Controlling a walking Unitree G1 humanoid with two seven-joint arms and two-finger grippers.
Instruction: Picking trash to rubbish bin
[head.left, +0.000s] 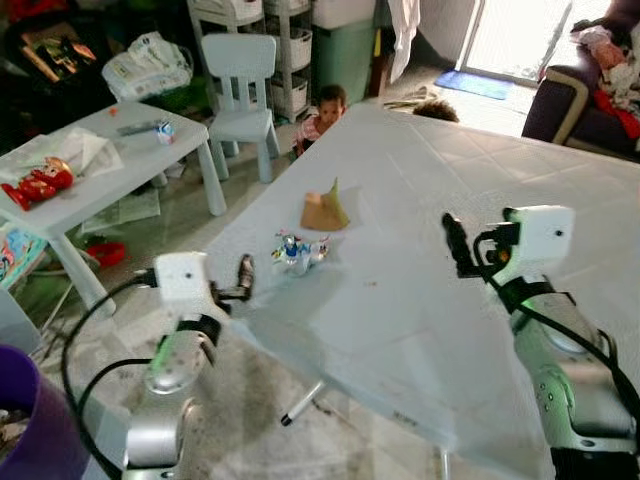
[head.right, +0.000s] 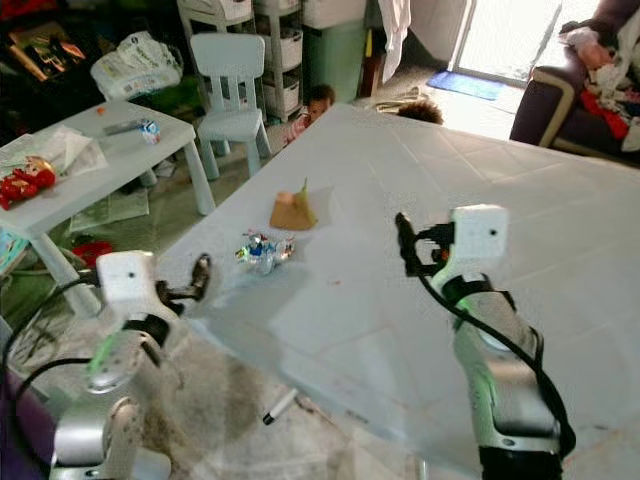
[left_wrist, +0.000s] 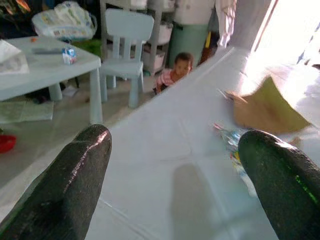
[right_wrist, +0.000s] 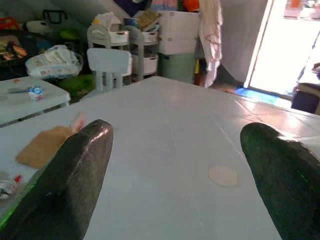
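A crumpled shiny wrapper (head.left: 298, 250) lies near the left edge of the big white table (head.left: 420, 300). A brown paper scrap (head.left: 324, 210) lies just beyond it. My left gripper (head.left: 245, 275) hovers at the table's left edge, a short way left of the wrapper, fingers apart and empty. In the left wrist view the wrapper (left_wrist: 235, 150) and the brown paper (left_wrist: 267, 107) sit ahead of the open fingers (left_wrist: 80, 165). My right gripper (head.left: 455, 243) hangs open over the table's middle, well right of both pieces. A purple bin (head.left: 30, 420) stands on the floor at the lower left.
A small white table (head.left: 100, 150) with a red toy (head.left: 38, 183) stands to the left, with a white child's chair (head.left: 240, 90) behind it. A child (head.left: 325, 105) sits on the floor at the table's far edge. A sofa (head.left: 580, 100) is at the far right. A leg of the big table stands on the floor.
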